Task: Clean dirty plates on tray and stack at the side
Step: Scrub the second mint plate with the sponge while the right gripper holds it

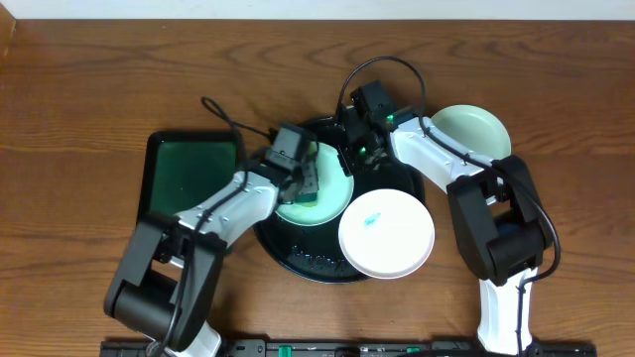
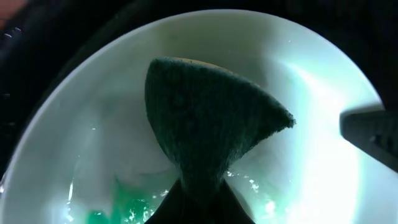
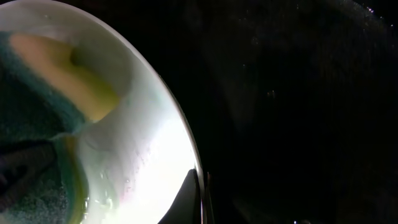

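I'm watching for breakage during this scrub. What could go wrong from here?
The white plate overhangs the black tray; a sweeping arm could knock it off. The right gripper pinches only the edge of the turquoise plate, so pressure from the sponge might tip it. The green residue by the sponge could be missed.

A dark green rectangular tray (image 1: 190, 171) lies on the wooden bench (image 1: 79, 89); right of that tray, a green sponge (image 2: 211, 118) (yellow-backed).

Left gripper (image 1: 310, 185) fingertips are lost to me behind the sponge (image 2: 208, 115). Right wrist crops the plate (image 3: 152, 155), rim possibly glare-blurred.
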`<state>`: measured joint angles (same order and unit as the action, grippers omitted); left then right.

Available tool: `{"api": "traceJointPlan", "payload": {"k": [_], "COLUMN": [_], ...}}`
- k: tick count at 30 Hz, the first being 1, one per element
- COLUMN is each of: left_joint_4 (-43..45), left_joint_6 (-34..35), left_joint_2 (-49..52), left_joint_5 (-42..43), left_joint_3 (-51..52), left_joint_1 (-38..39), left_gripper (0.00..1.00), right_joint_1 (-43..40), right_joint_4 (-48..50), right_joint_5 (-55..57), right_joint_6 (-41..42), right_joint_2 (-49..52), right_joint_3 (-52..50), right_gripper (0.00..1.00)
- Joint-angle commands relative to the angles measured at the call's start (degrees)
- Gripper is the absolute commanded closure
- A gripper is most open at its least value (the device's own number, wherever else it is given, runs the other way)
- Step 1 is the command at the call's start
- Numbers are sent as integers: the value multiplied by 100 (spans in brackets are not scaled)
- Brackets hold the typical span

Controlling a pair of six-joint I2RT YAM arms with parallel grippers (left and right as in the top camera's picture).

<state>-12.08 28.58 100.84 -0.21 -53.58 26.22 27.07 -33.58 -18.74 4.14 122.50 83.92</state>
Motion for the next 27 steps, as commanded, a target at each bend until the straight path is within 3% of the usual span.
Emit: {"api": "traceJointPlan", "payload": {"k": [1,7,13,16,22,27], "left_joint_4": [-251,-708,-658,-407,785,914], "left_joint_6": [-66,-308,-645,-647,-632,-474], "left_joint_2": [269,264,264,267,291,291], "left_joint_5": [-1803,-3635,-3849,-2767,551,968], "left_joint_3": [35,35,17,20,20,20], "left_joint_1": [125,136,136,136,136,136], "left_gripper": [93,93,93,93,93,93], "right_joint_1": [79,79,79,79,79,79], "right_joint_4": [-74,-81,-98,-101,-122,-201], "right_joint_5": [201,199,201,199,199,201], "right_joint_6": [55,55,52,52,52,48], "right_joint_2": [264,267,267,267,267,267], "right_joint_3": [-44,-44,-44,-44,-44,-44], "right_gripper": [99,99,99,99,99,99]}}
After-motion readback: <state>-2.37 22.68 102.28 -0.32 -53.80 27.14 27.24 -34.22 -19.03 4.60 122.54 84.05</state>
